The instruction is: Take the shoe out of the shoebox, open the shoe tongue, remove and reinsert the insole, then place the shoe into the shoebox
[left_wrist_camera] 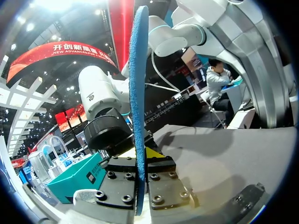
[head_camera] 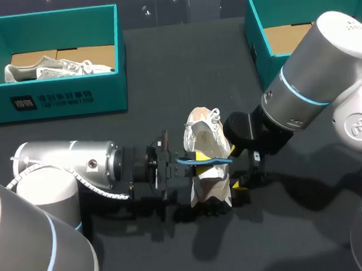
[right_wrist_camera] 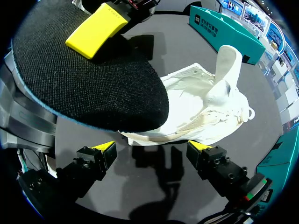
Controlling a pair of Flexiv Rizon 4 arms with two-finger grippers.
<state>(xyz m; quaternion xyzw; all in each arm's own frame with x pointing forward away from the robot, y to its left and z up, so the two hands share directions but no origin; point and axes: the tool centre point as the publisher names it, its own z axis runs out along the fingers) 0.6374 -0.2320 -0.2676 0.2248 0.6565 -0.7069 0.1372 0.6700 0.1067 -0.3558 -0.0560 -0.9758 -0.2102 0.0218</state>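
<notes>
The left gripper (left_wrist_camera: 141, 163) is pressed together on the insole (right_wrist_camera: 88, 79). In the left wrist view the insole stands edge-on between the two black finger plates, and its thin blue edge runs straight out ahead of them. In the right wrist view one yellow fingertip (right_wrist_camera: 96, 30) of this gripper lies flat on the black cloth face of the insole. The insole is held in the air, across and above the shoe (right_wrist_camera: 205, 105).

The right gripper (right_wrist_camera: 152, 148) is spread wide and holds nothing. Its two yellow tips are well apart, with bare table (head_camera: 162, 67) between them. The shoe is just ahead of them, and I cannot tell if a tip touches it.

The left arm (head_camera: 63, 168) comes in low from the left, almost level with the table, and its wrist points to the middle. The right arm (head_camera: 315, 79) comes in from the right and bends down toward the right side of the shoe.

The white shoe is on the dark table, between the two grippers, and its tongue stands up.

There is one insole. There are two teal shoeboxes at the far edge. The left shoebox (head_camera: 57, 99) holds white footwear (head_camera: 61, 70); I cannot tell if it is one shoe or two. The right shoebox (head_camera: 258, 40) shows only brown cardboard inside.
</notes>
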